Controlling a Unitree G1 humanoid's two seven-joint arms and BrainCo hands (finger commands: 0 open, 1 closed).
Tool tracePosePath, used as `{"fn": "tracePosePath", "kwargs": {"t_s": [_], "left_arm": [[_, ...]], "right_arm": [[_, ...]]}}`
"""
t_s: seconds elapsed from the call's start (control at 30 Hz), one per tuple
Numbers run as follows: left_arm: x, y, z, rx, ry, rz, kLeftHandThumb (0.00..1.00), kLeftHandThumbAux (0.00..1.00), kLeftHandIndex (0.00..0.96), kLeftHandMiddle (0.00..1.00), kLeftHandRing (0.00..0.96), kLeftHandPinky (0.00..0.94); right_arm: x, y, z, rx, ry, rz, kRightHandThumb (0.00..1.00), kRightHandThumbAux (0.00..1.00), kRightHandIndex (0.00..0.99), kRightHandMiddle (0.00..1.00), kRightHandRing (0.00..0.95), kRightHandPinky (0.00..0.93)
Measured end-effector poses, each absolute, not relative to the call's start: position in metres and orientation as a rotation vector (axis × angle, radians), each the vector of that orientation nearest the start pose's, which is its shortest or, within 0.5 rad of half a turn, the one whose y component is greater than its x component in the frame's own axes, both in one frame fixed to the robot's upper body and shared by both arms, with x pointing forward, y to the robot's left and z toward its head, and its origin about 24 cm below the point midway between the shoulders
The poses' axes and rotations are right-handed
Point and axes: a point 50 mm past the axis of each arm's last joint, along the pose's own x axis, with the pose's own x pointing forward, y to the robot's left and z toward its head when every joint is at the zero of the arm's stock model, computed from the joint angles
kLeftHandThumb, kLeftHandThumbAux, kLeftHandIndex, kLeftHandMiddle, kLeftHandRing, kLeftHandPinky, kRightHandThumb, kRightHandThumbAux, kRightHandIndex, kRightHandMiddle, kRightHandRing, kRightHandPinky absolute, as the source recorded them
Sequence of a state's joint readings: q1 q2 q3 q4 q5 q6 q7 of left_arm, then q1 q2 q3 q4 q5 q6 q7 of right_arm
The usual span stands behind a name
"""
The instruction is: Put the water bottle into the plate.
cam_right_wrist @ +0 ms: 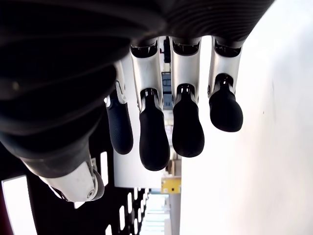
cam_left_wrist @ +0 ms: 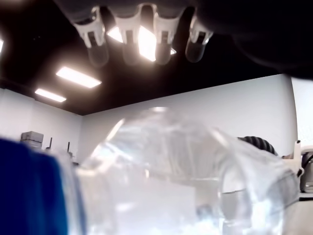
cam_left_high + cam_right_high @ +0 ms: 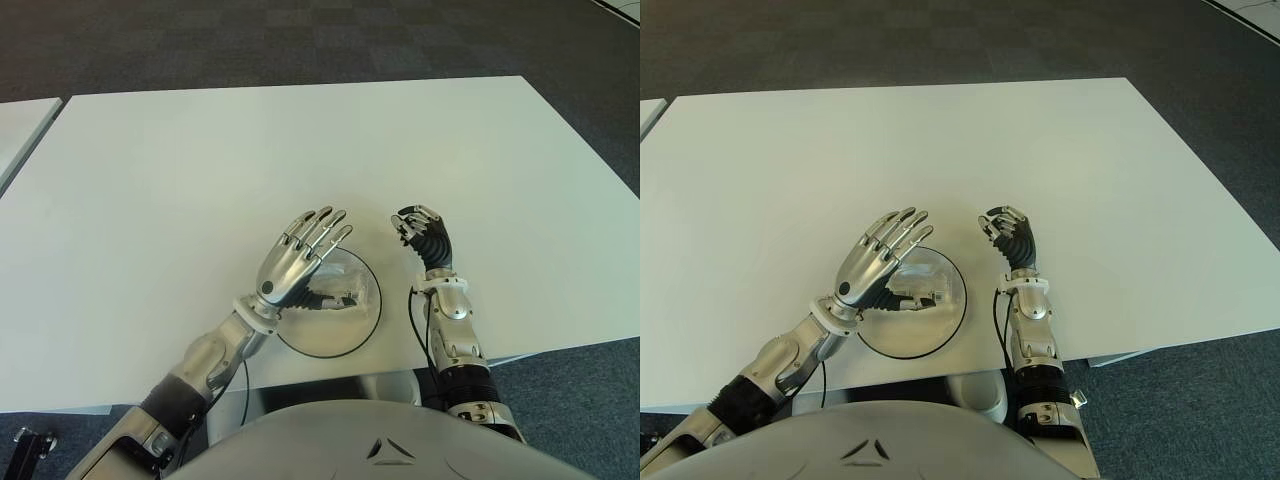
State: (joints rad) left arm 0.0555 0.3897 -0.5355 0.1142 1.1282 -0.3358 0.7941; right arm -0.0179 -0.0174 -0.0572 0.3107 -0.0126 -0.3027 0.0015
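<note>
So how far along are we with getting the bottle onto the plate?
Mostly done, by the look of it: the clear plastic water bottle lies on its side in the round transparent plate. The left hand hovers over it with fingers extended, holding nothing. The right hand shows beside the plate on its right, curled and empty. What is left is pulling the left hand clear.

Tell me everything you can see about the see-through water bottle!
The clear plastic water bottle lies on its side in the round transparent plate with a dark rim, near the front edge of the white table. It looks crinkly and shiny. In the left wrist view something blue shows at one end, maybe its cap or label. The left hand hovers over it with fingers stretched out, hiding part of it; whether they touch cannot be told.
</note>
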Motion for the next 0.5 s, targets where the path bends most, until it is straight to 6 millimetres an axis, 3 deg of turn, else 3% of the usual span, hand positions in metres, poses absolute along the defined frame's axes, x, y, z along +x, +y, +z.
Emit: {"fn": "tracePosePath", "kwargs": {"t_s": [0.1,0.3,0.5], "left_arm": [[0.191,0.1,0.027,0.906,-0.8,-0.083,0.017,0.452,0.009,0.067,0.069,0.055],[0.203,0.097,0.051,0.501,-0.778,0.208,0.002,0.515,0.001,0.008,0.009,0.007],[0.202,0.106,0.054,0.383,-0.731,0.264,0.036,0.528,0.0,0.0,0.0,0.0]], "right_arm": [[0.248,-0.165,0.004,-0.03,-0.011,-0.048,0.71,0.724,0.437,0.698,0.714,0.744],[0.248,-0.164,0.004,-0.03,-0.015,-0.044,0.71,0.725,0.437,0.701,0.717,0.746],[0.248,-0.164,0.005,-0.032,-0.018,-0.042,0.71,0.725,0.437,0.701,0.718,0.745]]}}
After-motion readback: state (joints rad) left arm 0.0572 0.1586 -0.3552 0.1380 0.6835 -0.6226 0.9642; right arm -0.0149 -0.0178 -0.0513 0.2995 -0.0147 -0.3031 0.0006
